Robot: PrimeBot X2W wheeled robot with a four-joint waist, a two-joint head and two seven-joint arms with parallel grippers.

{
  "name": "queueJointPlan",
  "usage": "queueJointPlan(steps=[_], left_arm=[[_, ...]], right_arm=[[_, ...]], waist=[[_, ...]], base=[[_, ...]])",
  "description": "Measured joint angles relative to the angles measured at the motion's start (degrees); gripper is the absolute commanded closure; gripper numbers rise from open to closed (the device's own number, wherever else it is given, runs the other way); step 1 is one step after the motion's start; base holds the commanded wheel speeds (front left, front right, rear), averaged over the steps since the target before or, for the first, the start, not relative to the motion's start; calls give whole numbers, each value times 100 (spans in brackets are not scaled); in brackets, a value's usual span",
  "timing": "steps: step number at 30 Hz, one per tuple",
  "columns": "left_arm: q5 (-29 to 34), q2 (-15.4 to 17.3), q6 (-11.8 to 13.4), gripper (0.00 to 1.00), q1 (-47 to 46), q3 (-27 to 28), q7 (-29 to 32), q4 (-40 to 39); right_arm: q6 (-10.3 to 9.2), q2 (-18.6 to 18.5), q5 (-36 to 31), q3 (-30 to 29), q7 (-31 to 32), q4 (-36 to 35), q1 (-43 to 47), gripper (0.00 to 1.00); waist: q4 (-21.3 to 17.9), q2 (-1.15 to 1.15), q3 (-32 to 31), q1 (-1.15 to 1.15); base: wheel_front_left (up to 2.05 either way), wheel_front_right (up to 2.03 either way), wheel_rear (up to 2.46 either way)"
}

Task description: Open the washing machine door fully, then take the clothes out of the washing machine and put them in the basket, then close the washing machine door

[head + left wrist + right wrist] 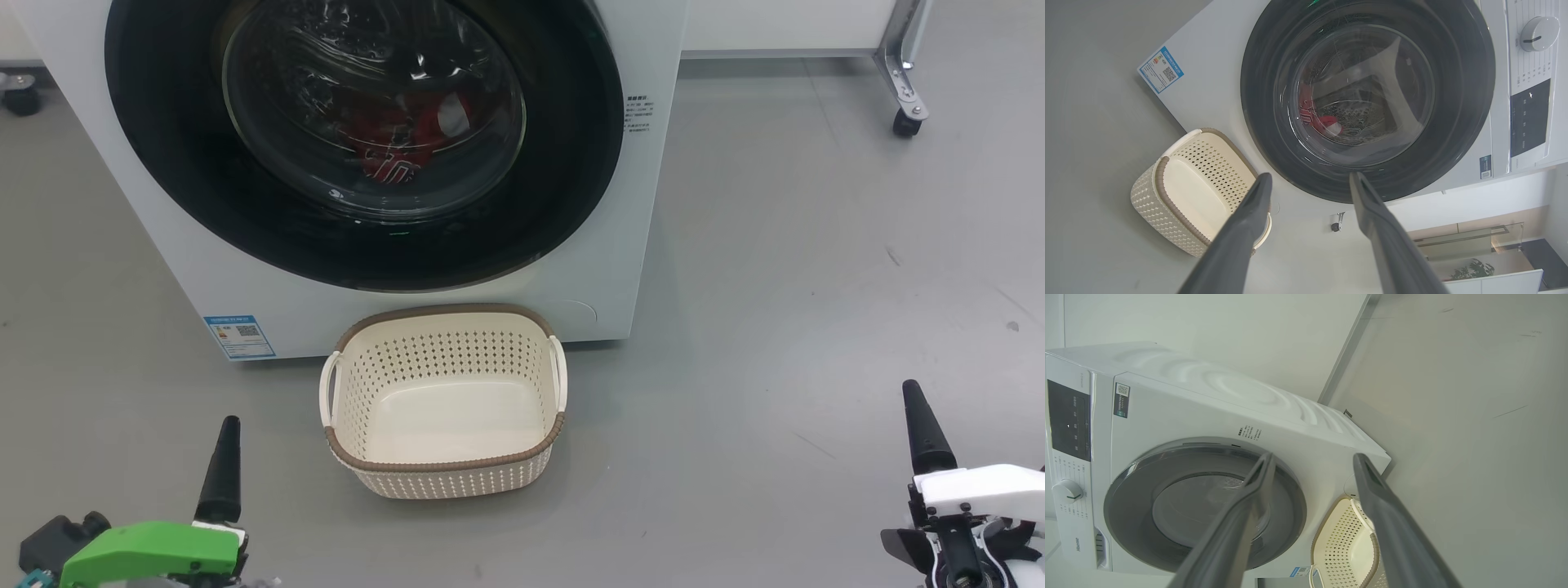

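**Desk:** Your left pincer and right pincer: what are they doing here?

**Floor:** Both have their dark fingers spread wide with nothing between them. In the head view they sit low at either side, well apart from the washing machine, and each wrist camera looks at its front.

**Desk:** So how much of your job is done?

**Floor:** None, going by this. The washing machine door sits closed against the white front. The red clothes lie in the drum behind the glass bowl. The basket stands empty on the grey floor, just beside the foot of the machine and under the door's lower edge. You have the opening, the unloading and the closing all ahead.

**Desk:** Anything in your way?

**Floor:** The basket is the one to watch. It sits so close beneath the door that you'll likely be reaching over it for every garment. I can't pick out a handle or the hinge side, so I can't tell which way the door swings.

**Desk:** And around the edges?

**Floor:** There's a blue label sticker low on the front and a control dial on the panel. A caster wheel on a metal frame stands off to your right, well apart.
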Motion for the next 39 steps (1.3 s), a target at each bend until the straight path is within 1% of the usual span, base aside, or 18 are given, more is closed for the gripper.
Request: queueJointPlan(steps=[8, 11, 19, 24, 26, 29, 31, 33, 35, 37, 39], left_arm=[[809, 142, 1, 0, 0, -110, -175, 36], [1045, 163, 55, 0, -1, -155, -240, 41], [1929, 234, 210, 0, -18, -197, -391, 20], [2425, 246, 349, 0, -29, -223, -478, 12], [2730, 270, 404, 0, -29, -292, -505, 11], [3087, 279, 459, 0, -29, -379, -573, 9], [3160, 279, 474, 0, -29, -401, -582, 9], [3486, 281, 538, 0, -29, -464, -647, 3], [3713, 282, 576, 0, -29, -517, -684, 3], [3873, 281, 612, 0, -29, -567, -705, 1], [4081, 277, 655, 0, -29, -600, -756, 0]], right_arm=[[-9, -246, -822, 249, -209, 18, -2, 0], [-62, -322, -1133, 337, -283, 33, -4, 0], [-307, -499, -1981, 560, -461, 68, -27, 0], [-453, -588, -2543, 742, -563, 101, -27, 0], [-525, -619, -2742, 816, -612, 120, -27, 0], [-609, -639, -3027, 918, -667, 146, -27, 0], [-627, -641, -3101, 956, -698, 151, -27, 0], [-713, -648, -3375, 1067, -757, 169, -27, 0], [-766, -650, -3528, 1121, -791, 179, -27, 0], [-772, -653, -3694, 1191, -834, 193, -27, 0], [-846, -657, -3853, 1249, -858, 204, -27, 0]], waist=[[9, 0, -20, 0], [13, 0, -26, 0], [24, 0, -37, 0], [30, 0, -37, 0], [32, 0, -38, 0], [34, 0, -39, 0], [34, 0, -39, 0], [32, 0, -42, 0], [30, 0, -44, 0], [27, 0, -47, 0], [24, 0, -49, 0]], base=[[0, 0, 0], [0, 0, 0], [0, 0, 0], [0, 0, 0], [0, 0, 0], [0, 0, 0], [0, 0, 0], [0, 0, 0], [0, 0, 0], [0, 0, 0], [0, 0, 0]])
